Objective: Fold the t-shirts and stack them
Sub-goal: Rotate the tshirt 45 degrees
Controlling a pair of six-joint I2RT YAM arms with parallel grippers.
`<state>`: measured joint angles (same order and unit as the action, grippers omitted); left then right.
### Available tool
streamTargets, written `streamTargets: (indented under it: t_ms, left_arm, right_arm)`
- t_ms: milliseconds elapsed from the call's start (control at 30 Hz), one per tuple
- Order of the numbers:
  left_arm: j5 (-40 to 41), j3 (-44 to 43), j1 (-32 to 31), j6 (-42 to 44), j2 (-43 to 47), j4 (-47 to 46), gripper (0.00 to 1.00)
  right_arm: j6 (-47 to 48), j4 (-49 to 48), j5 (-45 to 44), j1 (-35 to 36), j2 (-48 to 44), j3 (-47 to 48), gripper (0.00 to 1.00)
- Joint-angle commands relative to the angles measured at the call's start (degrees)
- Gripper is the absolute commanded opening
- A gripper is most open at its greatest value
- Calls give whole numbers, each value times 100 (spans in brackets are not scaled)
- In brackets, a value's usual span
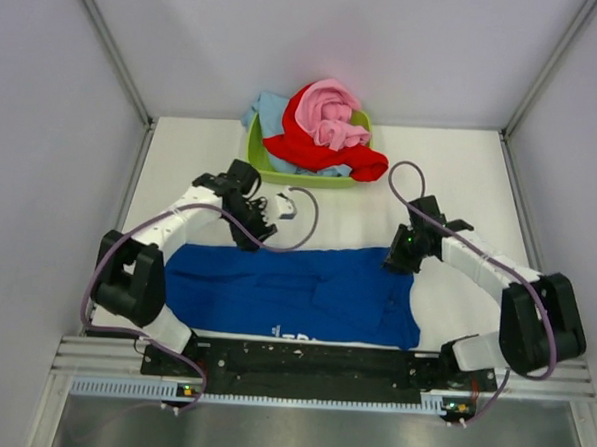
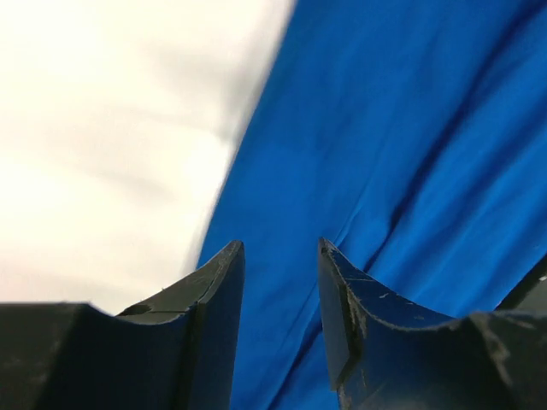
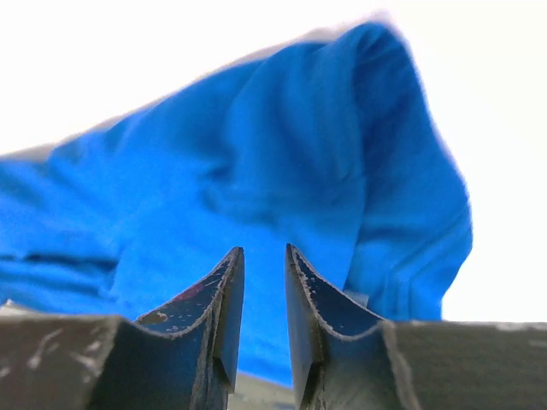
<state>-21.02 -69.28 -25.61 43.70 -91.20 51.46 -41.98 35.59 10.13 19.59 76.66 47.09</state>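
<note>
The royal blue t-shirt (image 1: pixel 295 293) lies spread flat across the near part of the white table, with white lettering at its near edge. My left gripper (image 1: pixel 249 243) is at the shirt's far edge on the left, jaws open and empty, just above the cloth (image 2: pixel 385 128) beside its edge; in its wrist view the left gripper (image 2: pixel 280 248) has blue cloth showing between the jaws. My right gripper (image 1: pixel 395 261) is at the shirt's far right corner, jaws slightly apart and empty; the right gripper (image 3: pixel 263 249) points at a raised fold of blue cloth (image 3: pixel 282 162).
A lime green tub (image 1: pixel 257 161) stands at the back centre, piled with a red shirt (image 1: pixel 312 149), a pink shirt (image 1: pixel 329 115) and a light blue shirt (image 1: pixel 266 110). Grey walls enclose the table. A black rail runs along the near edge.
</note>
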Motion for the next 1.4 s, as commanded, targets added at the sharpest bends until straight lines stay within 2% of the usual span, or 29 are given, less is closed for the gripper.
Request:
streamTargets:
  t_ms: [0,200,300,433,567,733,900,1000,1067,1200,1367]
  left_arm:
    - [772,633,818,-187,436,-171,43]
    - [1713,1661,1822,24,515,-689,44]
    - [2013,2180,1464,-37,436,-761,44]
    - [2040,2436,1225,-362,717,-928,45]
    - [1944,2366,1163,-547,980,-524,47]
    - [1637,2121,1180,-530,1612,134,51]
    - [1530,1628,1216,-530,2167,216,54]
    - [1863,1785,1216,-512,2054,-205,58]
    - [2310,1908,1225,-538,1809,-687,60]
    - [2927,1795,1295,-679,1193,-1480,61]
    - [2884,1882,1312,-486,701,-1903,60]
  right_arm:
    - [49,-1237,-143,-315,752,-297,24]
    - [225,-1695,-757,-948,1482,80,23]
    - [417,-1828,-820,-1212,2236,719,23]
    - [892,-1398,-1117,-1326,3309,2047,23]
    - [1270,-994,-1321,-1528,3846,3242,24]
    - [2078,-616,-857,-1555,3901,4141,30]
    - [2256,-501,-1311,-1546,2795,3643,45]
    - [2028,-448,-1584,-1572,2118,2914,59]
    - [1791,-448,-1725,-1634,1792,2395,66]
    - [1464,-579,-1681,-1924,1448,1498,66]
    - [1411,-755,-1707,-2354,1605,952,67]
